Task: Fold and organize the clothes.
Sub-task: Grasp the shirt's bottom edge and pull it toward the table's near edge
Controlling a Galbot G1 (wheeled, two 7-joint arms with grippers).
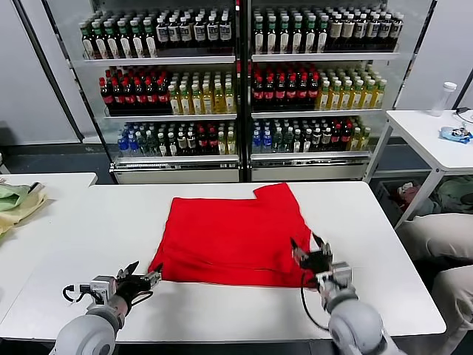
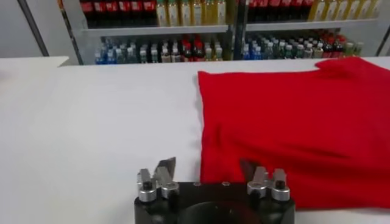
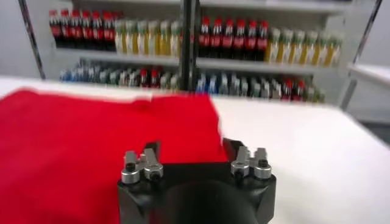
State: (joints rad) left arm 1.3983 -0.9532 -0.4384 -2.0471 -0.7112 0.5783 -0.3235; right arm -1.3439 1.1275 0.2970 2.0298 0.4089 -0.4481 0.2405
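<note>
The clothes, one bright red T-shirt (image 1: 233, 233), lie folded into a rough square in the middle of the white table (image 1: 96, 222), with a flap sticking out at the far right corner. My left gripper (image 1: 145, 272) is open just off the shirt's front left corner. In the left wrist view the left gripper (image 2: 207, 165) straddles the edge of the shirt (image 2: 292, 122), holding nothing. My right gripper (image 1: 307, 245) is open at the front right corner. In the right wrist view the right gripper (image 3: 191, 147) spans the shirt's (image 3: 73, 146) right edge, empty.
A pale green and yellow cloth (image 1: 15, 201) lies on a second table at the left. Shelves of bottles (image 1: 236, 89) stand behind the table. At the right, a white side table (image 1: 436, 137) carries a bottle (image 1: 443, 96), and beige-clad legs (image 1: 443, 237) are close to the table's edge.
</note>
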